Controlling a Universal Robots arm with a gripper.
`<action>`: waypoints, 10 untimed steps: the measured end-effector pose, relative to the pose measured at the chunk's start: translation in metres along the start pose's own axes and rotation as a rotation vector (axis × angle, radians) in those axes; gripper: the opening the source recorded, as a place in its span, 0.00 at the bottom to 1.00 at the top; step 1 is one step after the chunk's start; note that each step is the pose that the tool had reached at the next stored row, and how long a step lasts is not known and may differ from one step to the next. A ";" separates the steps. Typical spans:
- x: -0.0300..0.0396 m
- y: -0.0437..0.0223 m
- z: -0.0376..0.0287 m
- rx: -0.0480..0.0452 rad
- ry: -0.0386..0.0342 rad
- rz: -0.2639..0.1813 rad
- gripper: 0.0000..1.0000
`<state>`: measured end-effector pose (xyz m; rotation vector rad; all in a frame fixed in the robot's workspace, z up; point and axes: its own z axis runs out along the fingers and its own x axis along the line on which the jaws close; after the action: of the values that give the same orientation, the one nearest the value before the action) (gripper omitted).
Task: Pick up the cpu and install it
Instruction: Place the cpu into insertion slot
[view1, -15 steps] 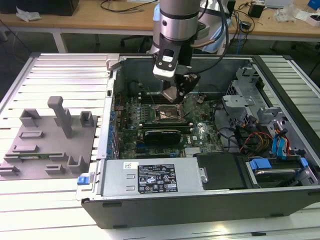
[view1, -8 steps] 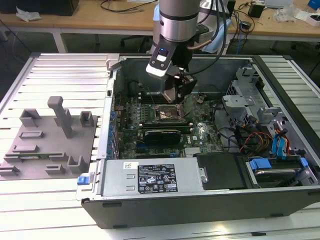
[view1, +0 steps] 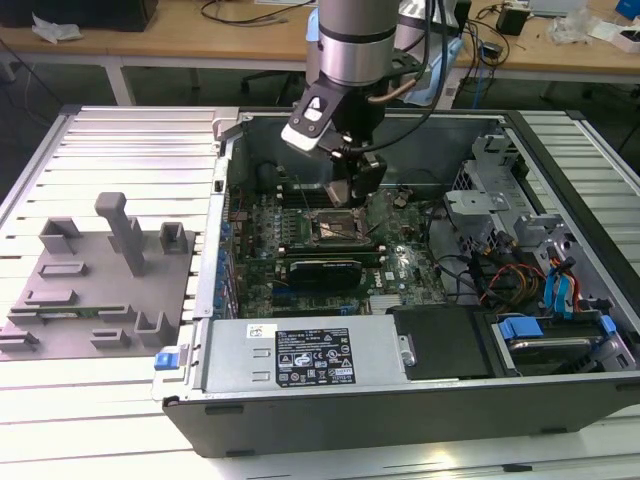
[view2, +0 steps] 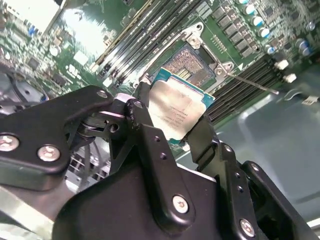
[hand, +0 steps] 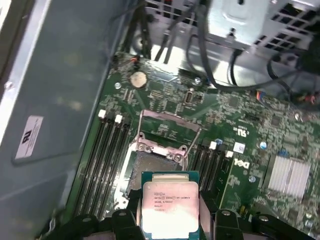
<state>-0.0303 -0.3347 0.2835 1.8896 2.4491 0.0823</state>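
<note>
Cpu (hand: 171, 207), a pale silver square with a thin dark rim, hangs pinched by two opposite edges in the black claw (view2: 175, 125) of the rig's one arm, its metal top showing in both wrist views. The claw is closed on the chip and on nothing else. In the exterior view the claw hovers inside the open computer case (view1: 400, 410), and the socket (view1: 338, 228) lies just beside it at about 6 o'clock, close under the fingertips. That short gap is the relation that counts. In the first wrist view the chip overlaps the near edge of the socket, whose metal hold-down frame (hand: 167, 131) stands swung up and whose contact field is bare. The seat is therefore empty, and the chip, by the look of it, is not yet down in it; whether a corner touches cannot be told. Nearly square, the chip has no long axis to speak of, and its edges run at an angle to the socket's sides. On the exterior view's clock face, the case holds a green board (view1: 400, 270) at centre, a labelled power supply (view1: 300, 355) at 6 o'clock, and drive cages (view1: 490, 190) with coloured cables (view1: 500, 280) toward 3 o'clock. Outside the case at 9 o'clock, a grey holder block (view1: 110, 290) stands on the slatted table (view1: 90, 420), well apart from the claw.
</note>
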 end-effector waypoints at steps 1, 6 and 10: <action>0.0000 0.0000 0.0003 0.0000 -0.0012 0.018 0.54; 0.0000 -0.0001 0.0021 0.0006 -0.0088 0.125 0.54; 0.0000 -0.0002 0.0030 0.0010 -0.0143 0.200 0.54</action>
<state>-0.0303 -0.3347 0.2805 2.1224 2.2437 0.0744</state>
